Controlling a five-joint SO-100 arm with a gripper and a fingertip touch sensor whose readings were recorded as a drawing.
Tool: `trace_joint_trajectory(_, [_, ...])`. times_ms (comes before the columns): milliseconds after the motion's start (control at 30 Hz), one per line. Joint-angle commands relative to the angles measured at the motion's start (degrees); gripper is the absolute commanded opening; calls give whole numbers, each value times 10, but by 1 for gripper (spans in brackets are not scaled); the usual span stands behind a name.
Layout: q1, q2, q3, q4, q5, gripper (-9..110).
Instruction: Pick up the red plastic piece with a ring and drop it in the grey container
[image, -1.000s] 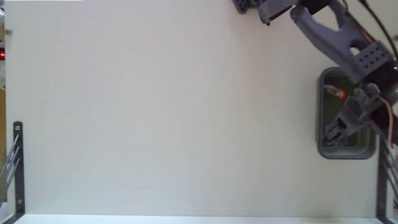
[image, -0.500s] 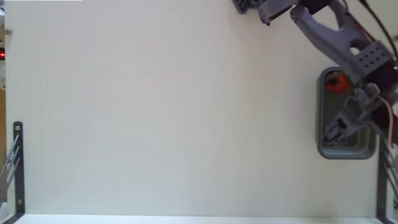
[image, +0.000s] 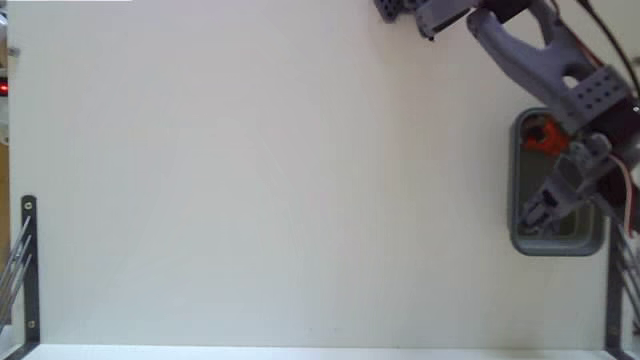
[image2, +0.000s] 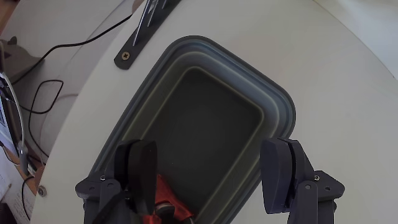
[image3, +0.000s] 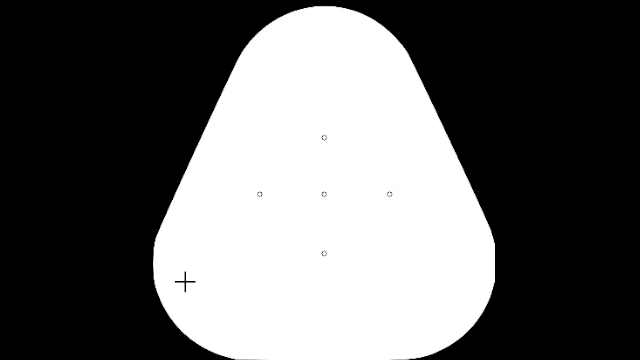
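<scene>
One red plastic piece with a ring is lying inside the grey container, at its end nearest the desk's far edge. Hanging above, the gripper is gaping apart, holding nothing. Likely light, stiff, slippery; its ring is offering the best pinch.

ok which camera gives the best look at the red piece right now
The fixed view: the red plastic piece with a ring lies in plain sight at the top end of the grey container, clear of the open gripper. The wrist view shows only a sliver at the bottom edge, partly behind a gripper finger.
</scene>
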Motion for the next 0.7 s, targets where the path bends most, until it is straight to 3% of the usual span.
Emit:
trace_joint_trajectory(0, [-11, 49, 4, 10, 2, 110])
trace_joint_trajectory(667, [16, 84, 40, 10, 2, 110])
